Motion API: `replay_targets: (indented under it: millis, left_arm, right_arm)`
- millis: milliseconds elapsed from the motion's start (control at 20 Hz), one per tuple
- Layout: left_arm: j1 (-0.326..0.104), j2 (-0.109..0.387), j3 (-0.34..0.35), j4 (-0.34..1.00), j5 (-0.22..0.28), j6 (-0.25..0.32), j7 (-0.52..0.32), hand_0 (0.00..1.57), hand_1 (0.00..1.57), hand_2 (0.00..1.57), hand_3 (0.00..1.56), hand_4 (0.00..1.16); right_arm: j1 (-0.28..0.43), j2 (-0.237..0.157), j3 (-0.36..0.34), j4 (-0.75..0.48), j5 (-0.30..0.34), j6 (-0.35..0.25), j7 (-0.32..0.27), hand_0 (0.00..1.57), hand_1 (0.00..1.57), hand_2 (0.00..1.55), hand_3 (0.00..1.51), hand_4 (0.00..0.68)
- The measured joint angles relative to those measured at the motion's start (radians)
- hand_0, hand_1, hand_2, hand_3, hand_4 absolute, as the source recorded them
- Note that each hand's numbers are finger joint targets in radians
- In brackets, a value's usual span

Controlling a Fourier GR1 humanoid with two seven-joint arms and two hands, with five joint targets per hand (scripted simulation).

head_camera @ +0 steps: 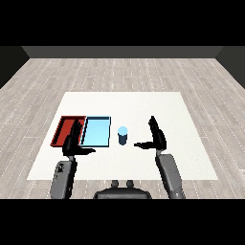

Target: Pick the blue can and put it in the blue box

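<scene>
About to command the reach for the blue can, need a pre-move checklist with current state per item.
1. Small blue cylindrical can standing upright on the white table: ok.
2. Can free, neither robot hand touching it: ok.
3. Right robot hand open, thumb pointing toward the can, bare table between them: ok.
4. Light blue rectangular tray holds nothing and lies just left of the can: ok.
5. Left robot hand clear of the light blue tray: not ok, it hangs over the near edges of the trays, mostly over the red rectangular tray.
6. Gap between can and light blue tray rim: ok, a narrow strip of bare table.
</scene>
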Motion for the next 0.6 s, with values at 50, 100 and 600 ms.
replay_targets:
  millis: [50,100,600]
  left_arm:
    - [0.000,-0.006,0.003,0.012,0.002,-0.007,-0.050,0.00,0.00,0.00,0.00,0.00]
    - [-0.002,-0.007,0.009,0.013,0.008,-0.014,-0.083,0.00,0.00,0.00,0.00,0.00]
    - [0.035,-0.028,0.008,-0.006,0.017,-0.045,-0.208,0.00,0.00,0.00,0.00,0.00]
  right_arm:
    - [-0.004,0.004,0.019,0.006,-0.017,-0.010,-0.026,0.00,0.00,0.00,0.00,0.000]
    - [-0.020,0.007,0.019,0.023,-0.031,-0.007,-0.049,0.00,0.00,0.00,0.00,0.000]
    - [-0.102,0.018,0.019,0.139,-0.090,-0.009,-0.166,0.00,0.00,0.00,0.00,0.000]
